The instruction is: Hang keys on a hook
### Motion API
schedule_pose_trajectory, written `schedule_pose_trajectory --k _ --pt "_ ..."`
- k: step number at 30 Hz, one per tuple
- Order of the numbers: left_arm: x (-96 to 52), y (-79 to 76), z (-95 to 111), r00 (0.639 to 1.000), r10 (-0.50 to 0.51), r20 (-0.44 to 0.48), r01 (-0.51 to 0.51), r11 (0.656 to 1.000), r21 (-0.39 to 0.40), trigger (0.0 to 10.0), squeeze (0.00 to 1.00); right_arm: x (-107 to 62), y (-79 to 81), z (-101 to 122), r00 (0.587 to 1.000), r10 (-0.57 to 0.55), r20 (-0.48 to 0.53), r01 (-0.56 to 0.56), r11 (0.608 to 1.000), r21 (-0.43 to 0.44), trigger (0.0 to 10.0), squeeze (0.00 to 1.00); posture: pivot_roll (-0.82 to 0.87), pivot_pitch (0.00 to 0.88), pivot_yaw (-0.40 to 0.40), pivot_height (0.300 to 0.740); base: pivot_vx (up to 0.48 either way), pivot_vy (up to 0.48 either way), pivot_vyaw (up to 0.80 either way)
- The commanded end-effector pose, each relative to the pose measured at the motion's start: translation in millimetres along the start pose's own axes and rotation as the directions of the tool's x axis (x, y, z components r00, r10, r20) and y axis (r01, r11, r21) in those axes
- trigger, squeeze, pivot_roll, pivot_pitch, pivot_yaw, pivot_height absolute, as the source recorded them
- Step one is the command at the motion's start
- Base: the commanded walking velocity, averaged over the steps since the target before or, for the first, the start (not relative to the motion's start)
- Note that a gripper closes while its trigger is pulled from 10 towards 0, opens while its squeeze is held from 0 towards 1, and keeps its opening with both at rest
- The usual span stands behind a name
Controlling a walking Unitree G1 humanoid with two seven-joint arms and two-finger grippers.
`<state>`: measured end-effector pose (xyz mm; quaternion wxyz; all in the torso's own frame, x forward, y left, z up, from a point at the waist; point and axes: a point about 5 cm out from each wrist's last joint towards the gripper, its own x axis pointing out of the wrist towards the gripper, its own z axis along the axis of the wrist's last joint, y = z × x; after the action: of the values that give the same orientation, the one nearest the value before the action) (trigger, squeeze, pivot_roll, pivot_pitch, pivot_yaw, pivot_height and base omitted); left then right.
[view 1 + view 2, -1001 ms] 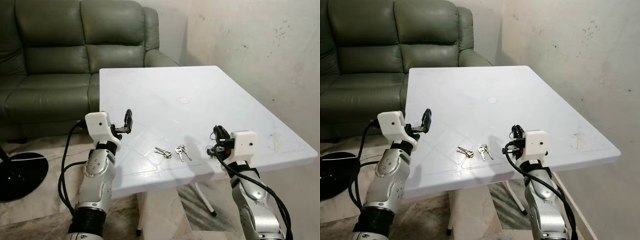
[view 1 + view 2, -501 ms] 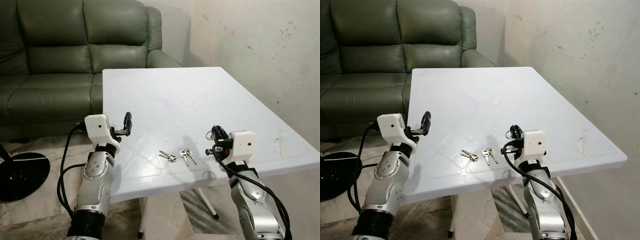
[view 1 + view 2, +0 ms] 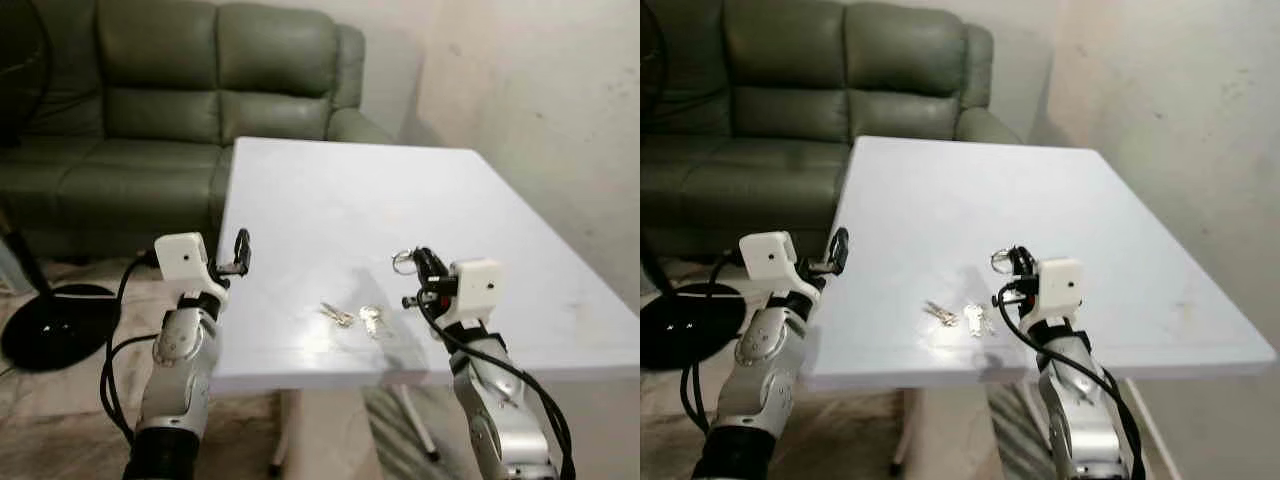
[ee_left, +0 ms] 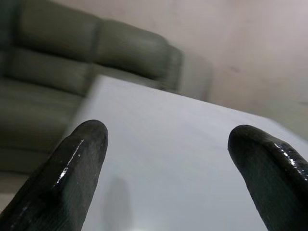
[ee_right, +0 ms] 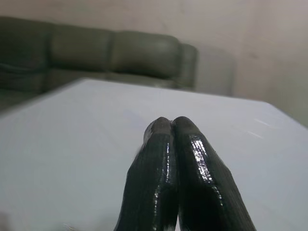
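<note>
Head views: left gripper (image 3: 241, 252) spread wide and empty at the white table (image 3: 330, 190)'s near-left edge; right gripper (image 3: 421, 262) pinched shut over the near side. The blurred keys (image 3: 352, 318) lie between them near the front edge; orientation unclear. Wrist views: left fingers (image 4: 72, 183) apart, right fingertips (image 5: 166, 132) touching, sofa (image 5: 96, 57) behind.

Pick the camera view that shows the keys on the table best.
The left eye view: the keys lie in two small bunches near the table's front edge. The right eye view shows them too, a little smaller. Both wrist views look over the tabletop past them.
</note>
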<state>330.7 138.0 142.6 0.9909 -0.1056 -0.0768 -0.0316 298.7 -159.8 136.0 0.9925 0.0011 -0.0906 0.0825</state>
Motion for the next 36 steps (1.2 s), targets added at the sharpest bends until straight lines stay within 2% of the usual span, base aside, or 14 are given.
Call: schedule_pose_trajectory --k 1,9,11,36 --pt "1.4 -2.2 4.0 1.000 -0.016 0.007 0.016 1.000 0.014 10.0 0.00 1.1 -0.7 6.9 1.000 -0.006 0.031 0.006 1.000 0.008 10.0 0.00 0.01 0.000 -0.061 0.740 0.000 -0.431 0.00" --pt "1.7 -2.6 4.0 1.000 -0.016 0.005 0.016 1.000 0.019 10.0 0.00 1.4 -1.9 5.9 1.000 -0.006 0.019 0.006 1.000 0.000 10.0 0.00 0.01 0.000 -0.063 0.740 0.000 -0.422 0.00" --pt "1.5 -3.3 3.5 1.000 -0.012 0.006 0.012 1.000 -0.010 10.0 0.00 1.6 -2.2 5.0 1.000 -0.011 0.012 0.011 1.000 0.012 10.0 0.00 0.01 0.000 -0.063 0.740 0.000 0.000 0.00" --pt "1.8 -10.7 3.0 1.000 -0.028 0.005 0.028 0.999 -0.038 10.0 0.00 4.0 -5.0 4.3 1.000 -0.026 -0.012 0.026 1.000 0.014 10.0 0.00 0.01 0.000 -0.065 0.740 0.000 0.000 -0.58"
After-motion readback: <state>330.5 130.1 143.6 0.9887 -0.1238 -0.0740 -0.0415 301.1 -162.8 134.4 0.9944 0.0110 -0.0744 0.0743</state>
